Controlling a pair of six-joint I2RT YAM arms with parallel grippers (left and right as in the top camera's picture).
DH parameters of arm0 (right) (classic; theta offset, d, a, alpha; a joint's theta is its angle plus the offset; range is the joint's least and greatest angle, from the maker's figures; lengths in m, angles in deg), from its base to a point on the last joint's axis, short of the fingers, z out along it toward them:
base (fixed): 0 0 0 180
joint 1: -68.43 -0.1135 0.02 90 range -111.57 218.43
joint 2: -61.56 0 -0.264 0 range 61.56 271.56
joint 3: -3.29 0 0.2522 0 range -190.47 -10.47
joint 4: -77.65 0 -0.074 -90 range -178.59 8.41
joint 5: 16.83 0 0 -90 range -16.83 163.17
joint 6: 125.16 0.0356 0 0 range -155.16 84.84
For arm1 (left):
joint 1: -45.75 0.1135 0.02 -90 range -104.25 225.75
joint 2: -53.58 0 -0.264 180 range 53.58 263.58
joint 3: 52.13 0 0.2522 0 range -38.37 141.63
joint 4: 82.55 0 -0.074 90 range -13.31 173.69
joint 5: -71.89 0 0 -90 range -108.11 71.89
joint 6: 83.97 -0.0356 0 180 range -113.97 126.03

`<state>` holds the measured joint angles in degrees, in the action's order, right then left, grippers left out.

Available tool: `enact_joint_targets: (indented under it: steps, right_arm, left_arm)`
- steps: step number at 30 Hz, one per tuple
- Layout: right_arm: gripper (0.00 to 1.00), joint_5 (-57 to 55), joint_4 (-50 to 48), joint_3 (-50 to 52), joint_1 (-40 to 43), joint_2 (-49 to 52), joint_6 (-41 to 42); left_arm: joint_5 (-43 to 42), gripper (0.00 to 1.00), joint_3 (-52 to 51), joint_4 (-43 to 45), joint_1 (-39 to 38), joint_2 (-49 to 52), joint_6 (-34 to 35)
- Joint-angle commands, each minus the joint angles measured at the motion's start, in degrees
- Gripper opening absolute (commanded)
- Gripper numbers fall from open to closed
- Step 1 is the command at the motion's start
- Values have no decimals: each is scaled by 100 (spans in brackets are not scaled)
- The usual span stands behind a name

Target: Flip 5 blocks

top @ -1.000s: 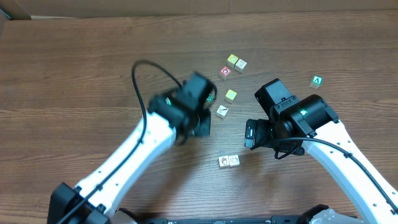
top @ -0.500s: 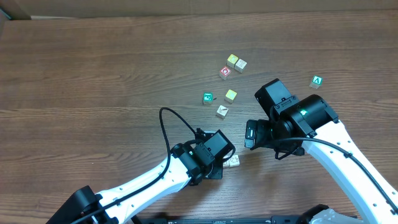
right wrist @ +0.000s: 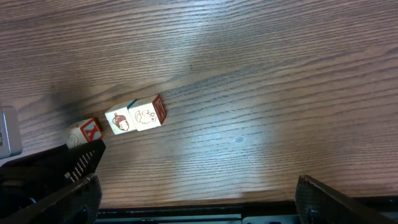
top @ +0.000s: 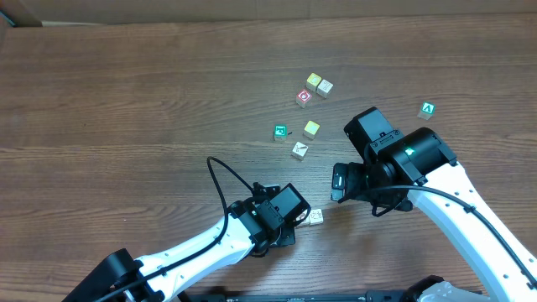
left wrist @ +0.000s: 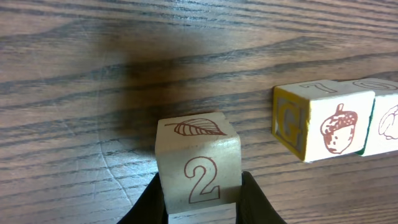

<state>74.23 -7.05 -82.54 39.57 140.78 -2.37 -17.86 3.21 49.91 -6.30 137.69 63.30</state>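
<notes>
Left wrist view: left gripper [left wrist: 204,198] is clenching the numbered block [left wrist: 198,152] by its sides, presumably for flipping; right gripper [right wrist: 199,177] is hanging released, clear of the acorn block [right wrist: 119,121].

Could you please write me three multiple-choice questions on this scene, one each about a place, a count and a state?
1. Where does the green block with the white A lie?
A. Alone, apart from every other block
B. In the left claw
C. Stacked on another block

2. How many blocks show in the right wrist view?
A. One
B. Three
C. Six

3. How is the left claw?
A. Wide open over bare wood
B. Shut on nothing
C. Closed on the numbered block

Answers: 1 A, nothing lies near it. 2 B, a side-by-side pair plus a third block at the left. 3 C, both fingers press the sides of the block marked 2.
</notes>
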Motion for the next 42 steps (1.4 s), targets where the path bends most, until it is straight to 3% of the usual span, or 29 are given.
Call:
enact_joint_targets:
  steps: [1, 10, 30, 42]
  right_arm:
    - [100, -28, -13, -140, 22, -122, -24]
    - [100, 15, 4, -140, 22, -122, -24]
    - [100, 17, 70, -140, 22, -122, -26]
    - [100, 72, 92, -140, 22, -122, -26]
  left_arm:
    - [-48, 8, -11, 107, -85, -105, 142]
    - [-57, 11, -11, 273, -105, -98, 144]
    - [-15, 32, -13, 321, -103, -98, 144]
    - [129, 33, -15, 463, -103, -98, 146]
